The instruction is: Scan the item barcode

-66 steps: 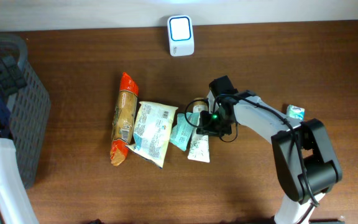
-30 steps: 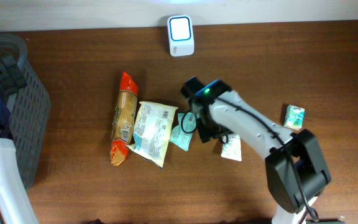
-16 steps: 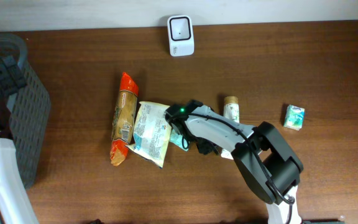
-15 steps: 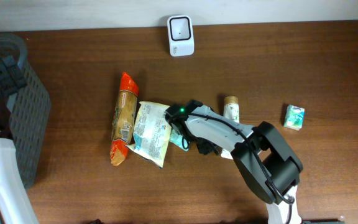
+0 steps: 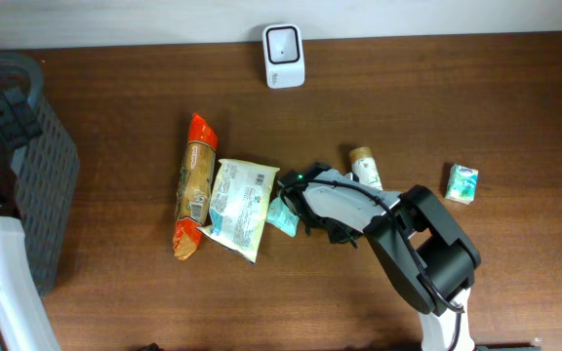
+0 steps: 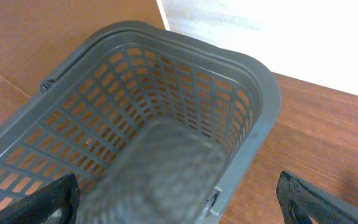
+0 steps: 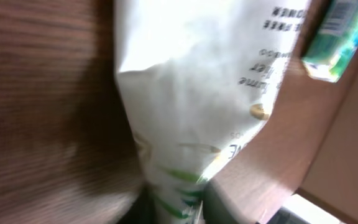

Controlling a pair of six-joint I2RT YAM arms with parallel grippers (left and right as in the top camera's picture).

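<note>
Dragged the white sachet [image 7: 191, 93] off its earlier place just beside the teal pouch [image 5: 281, 214] and folded the right arm back over it, so hides it from above; shows it only in the wrist view, printed green on white, against the wood of the table [image 5: 164, 292]. Clamped the right gripper [image 7: 178, 210] shut on the sachet's narrow end within the last half second, having stood partly open before. Keeps the left gripper [image 6: 185, 202] spread as wide as it goes over the grey basket [image 6: 260, 106], holding nothing. Reads as the pick-up step: grip made, scan not yet begun. Cannot tell whether lifted or still lying flat. Next calls for raising the sachet clear of the teal pouch, carrying it up the table to the white scanner [image 5: 284, 42], well apart at the far edge, and turning it until the barcode faces the window; shows no barcode on the visible side, so probably needs a wrist roll
</note>
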